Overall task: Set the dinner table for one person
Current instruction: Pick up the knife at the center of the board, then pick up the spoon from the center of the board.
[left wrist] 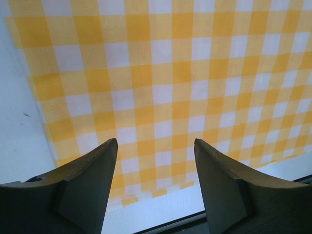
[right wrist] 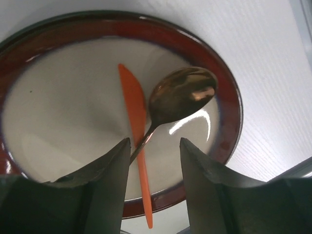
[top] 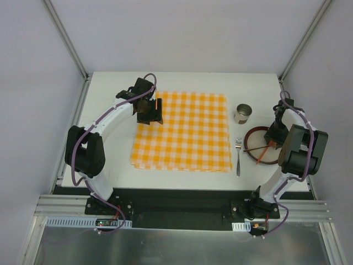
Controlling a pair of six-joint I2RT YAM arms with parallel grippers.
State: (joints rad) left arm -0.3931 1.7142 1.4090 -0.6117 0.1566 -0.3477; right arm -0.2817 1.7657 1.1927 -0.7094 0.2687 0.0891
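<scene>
My right claw [right wrist: 155,146]: closest to the eye. It is half open, holds nothing, and hangs low over the plate [right wrist: 229,97].
Spoon [right wrist: 183,92]: in the plate. Its thin handle runs down into the gap of my right claw.
Orange knife [right wrist: 134,102]: in the plate too, crossing the spoon handle.
My left claw [left wrist: 155,144]: wide open and empty, above the checked cloth [left wrist: 161,73] near a corner.
Dinner table [top: 182,80]: the big white top under everything. The cloth is in the middle. The plate, fork [top: 238,154] and metal cup [top: 242,113] are on the right.
What could go wrong: if I pinch here, I think I may grab the knife along with the spoon, because they cross. The shiny handle may slip out. A push could slide the plate.
Words to read: none that I can see.
</scene>
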